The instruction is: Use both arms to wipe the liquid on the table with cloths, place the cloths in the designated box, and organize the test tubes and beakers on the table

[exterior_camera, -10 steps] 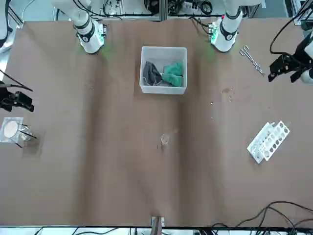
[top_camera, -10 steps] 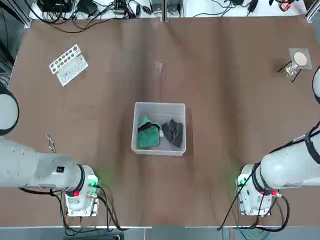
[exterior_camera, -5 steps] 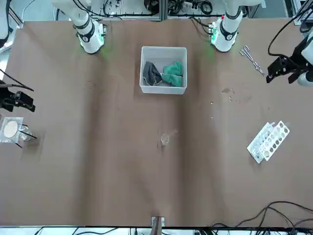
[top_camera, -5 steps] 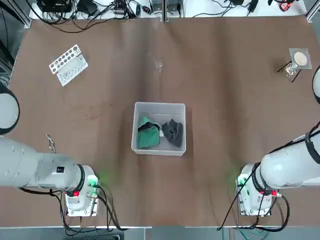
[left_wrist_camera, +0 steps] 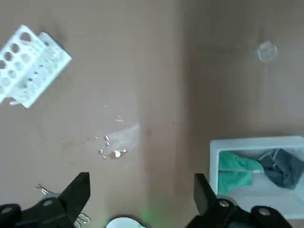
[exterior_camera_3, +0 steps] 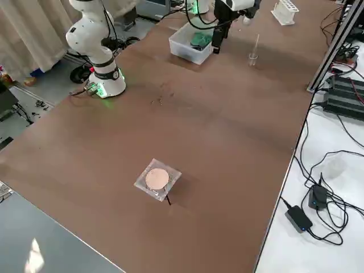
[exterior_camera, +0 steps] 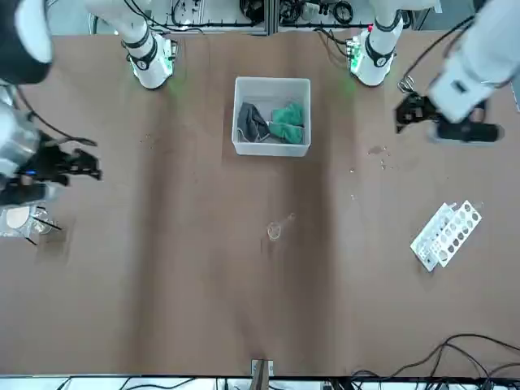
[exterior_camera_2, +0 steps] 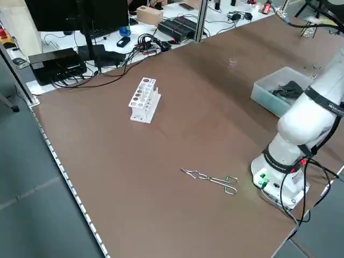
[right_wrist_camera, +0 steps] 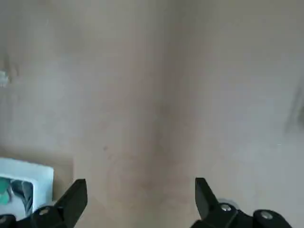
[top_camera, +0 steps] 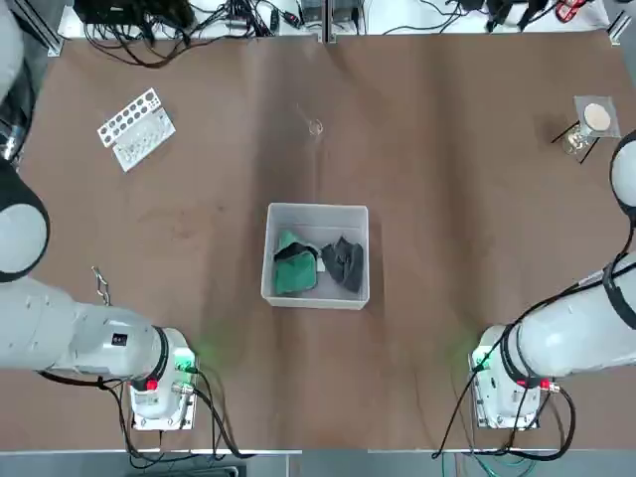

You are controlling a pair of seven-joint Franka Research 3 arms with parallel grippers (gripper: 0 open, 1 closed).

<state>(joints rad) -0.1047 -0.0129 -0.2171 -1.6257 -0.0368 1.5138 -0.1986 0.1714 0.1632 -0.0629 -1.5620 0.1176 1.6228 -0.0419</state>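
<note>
Both cloths, green (top_camera: 294,268) and dark grey (top_camera: 344,262), lie inside the box (top_camera: 316,298), which sits at mid-tabletop (top_camera: 447,199) just beyond the arm bases; wiping and tidying of glassware remain. Left tool (left_wrist_camera: 137,204) hangs wide open and empty above the left near area, over a patch of small glints (left_wrist_camera: 114,151). Metal tongs (top_camera: 100,285) lie near the left base. Right tool (right_wrist_camera: 140,202) is likewise wide open and empty, over bare tabletop right of the box. Farther out, the tube rack (top_camera: 136,129) lies far left, long axis diagonal, nearer the left arm. The beaker (top_camera: 316,127) stands far centre, beyond the box, roughly between both arms. A stand with tan disc (top_camera: 594,119) sits far right.
</note>
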